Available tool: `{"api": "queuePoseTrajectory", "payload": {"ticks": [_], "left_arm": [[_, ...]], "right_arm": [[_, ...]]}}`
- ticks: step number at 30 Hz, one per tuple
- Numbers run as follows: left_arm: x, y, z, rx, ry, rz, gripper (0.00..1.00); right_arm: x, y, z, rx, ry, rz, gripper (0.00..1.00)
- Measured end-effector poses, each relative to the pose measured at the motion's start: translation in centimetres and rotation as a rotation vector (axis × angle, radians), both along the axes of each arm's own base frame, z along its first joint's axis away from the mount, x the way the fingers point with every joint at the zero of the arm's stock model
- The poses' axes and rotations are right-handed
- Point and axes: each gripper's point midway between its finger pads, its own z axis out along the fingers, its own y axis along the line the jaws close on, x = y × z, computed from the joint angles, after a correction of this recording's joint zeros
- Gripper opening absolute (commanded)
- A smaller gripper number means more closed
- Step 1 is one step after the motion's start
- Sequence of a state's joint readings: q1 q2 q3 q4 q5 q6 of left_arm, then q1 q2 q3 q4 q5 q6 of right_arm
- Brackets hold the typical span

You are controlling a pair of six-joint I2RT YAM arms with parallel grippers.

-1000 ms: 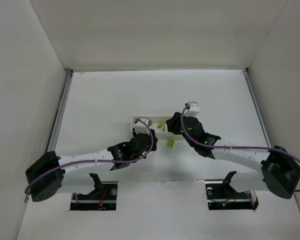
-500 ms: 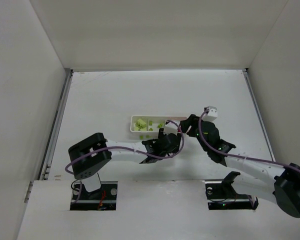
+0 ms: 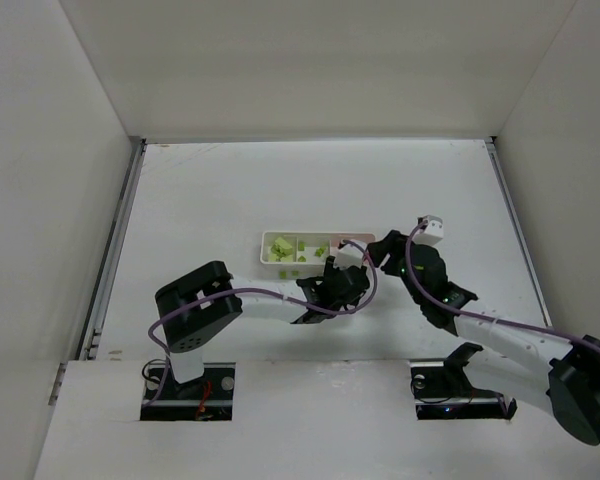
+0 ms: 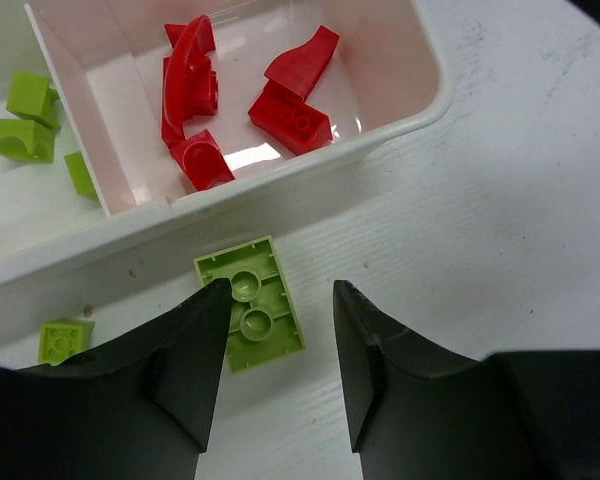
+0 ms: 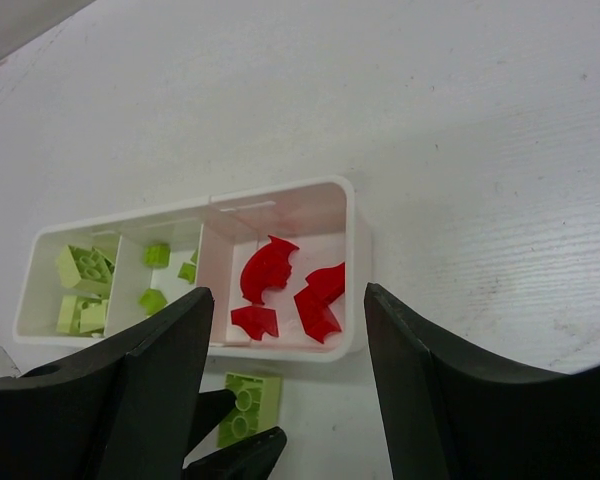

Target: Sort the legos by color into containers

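The white three-compartment tray (image 3: 272,258) lies mid-table. Its right compartment (image 5: 348,220) holds several red bricks (image 5: 266,269); the middle and left ones hold lime green bricks (image 5: 80,268). A green two-stud brick (image 4: 250,315) lies upside down on the table just in front of the red compartment; it also shows in the right wrist view (image 5: 248,405). My left gripper (image 4: 280,290) is open and empty, its left finger beside that brick. My right gripper (image 5: 285,300) is open and empty, hovering over the tray's right end. A small green brick (image 4: 64,340) lies on the table at the left.
The tray's front wall (image 4: 310,170) runs right behind the loose brick. White enclosure walls (image 3: 50,180) bound the table on three sides. Both arms (image 3: 270,300) cross the near half of the table.
My left arm swung right, from the tray's left end to in front of its right end. My right gripper pulled back to the right, uncovering the tray.
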State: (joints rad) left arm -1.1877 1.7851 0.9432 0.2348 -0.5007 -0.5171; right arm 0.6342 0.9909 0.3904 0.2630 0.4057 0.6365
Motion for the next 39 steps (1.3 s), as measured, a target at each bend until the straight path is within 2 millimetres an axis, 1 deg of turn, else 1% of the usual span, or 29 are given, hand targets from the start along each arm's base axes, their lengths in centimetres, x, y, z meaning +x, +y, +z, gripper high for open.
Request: {"api": "queuePoseTrajectory", "payload": {"ticks": [5,9,13,16,22,27,30,32,34,36,39], "left_arm": [[-0.1,0.5,0.3,0.003,-0.024,0.016,0.48],[-0.4,1.2,1.2,-0.011,-0.044,0.022,0.51],[-0.5,1.1,2.6,-0.062,-0.069,0.022,0.52],[-0.7,1.0,2.9,-0.083,-0.081,0.022,0.5],[-0.5,1.4,2.0,-0.059,-0.083,0.039,0.45],[-0.2,2.1,0.2,0.0,-0.09,0.068,0.44],[0.0,2.1,-0.9,0.032,-0.083,0.072,0.44],[0.1,1.9,-1.5,0.047,-0.078,0.072,0.39],[0.2,1.8,-2.0,0.056,-0.075,0.074,0.3],[0.2,1.7,-2.0,0.057,-0.077,0.074,0.21],[0.2,1.7,-1.9,0.055,-0.077,0.074,0.17]], "right_arm": [[0.0,0.2,-0.6,-0.008,0.018,0.009,0.68],[0.0,0.3,-0.9,-0.006,0.026,0.014,0.68],[0.0,0.3,-0.9,-0.003,0.027,0.013,0.68],[0.0,0.4,-0.9,-0.003,0.026,0.013,0.68],[0.0,0.4,-0.9,0.0,0.027,0.013,0.68],[0.0,0.3,-0.9,0.001,0.027,0.011,0.69],[0.0,0.3,-0.9,0.001,0.027,0.01,0.69],[0.1,0.3,-0.9,0.001,0.027,0.01,0.69],[0.0,0.3,-0.9,0.001,0.027,0.01,0.69],[0.0,0.3,-0.9,0.002,0.026,0.01,0.69],[0.0,0.2,-0.8,0.003,0.023,0.01,0.66]]}}
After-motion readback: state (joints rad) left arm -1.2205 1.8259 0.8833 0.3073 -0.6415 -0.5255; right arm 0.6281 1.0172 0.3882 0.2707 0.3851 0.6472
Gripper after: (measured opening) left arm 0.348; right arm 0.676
